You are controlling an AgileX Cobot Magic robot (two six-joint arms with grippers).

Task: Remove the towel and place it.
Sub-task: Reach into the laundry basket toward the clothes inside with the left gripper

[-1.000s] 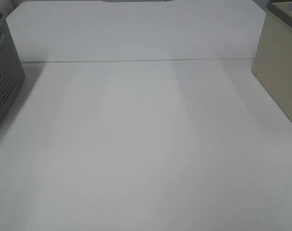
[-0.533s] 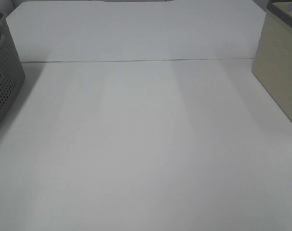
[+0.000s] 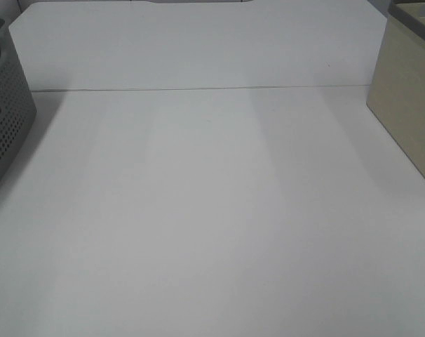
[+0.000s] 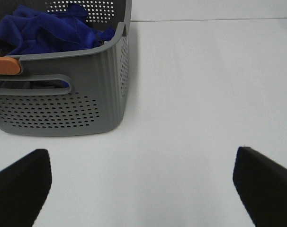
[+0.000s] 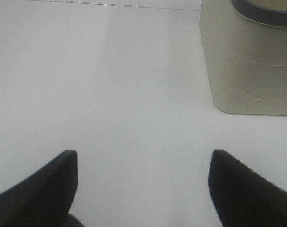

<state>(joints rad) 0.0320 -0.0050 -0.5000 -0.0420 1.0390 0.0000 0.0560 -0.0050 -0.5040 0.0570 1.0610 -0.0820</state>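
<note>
The deep blue towel (image 4: 49, 30) lies crumpled inside a grey perforated basket (image 4: 77, 104), seen in the left wrist view. The basket's edge also shows at the far left of the exterior view (image 3: 5, 119); the towel is hidden there. My left gripper (image 4: 143, 189) is open and empty, its black fingertips (image 4: 20, 184) high over the white table, short of the basket. My right gripper (image 5: 143, 189) is open and empty over bare table, near a beige bin (image 5: 250, 66). Neither gripper shows in the exterior view.
The beige bin (image 3: 409, 105) with a dark rim stands at the right edge of the white table (image 3: 212, 210). An orange object (image 4: 5, 65) rests at the basket's rim. A white back panel (image 3: 198, 45) closes the far side.
</note>
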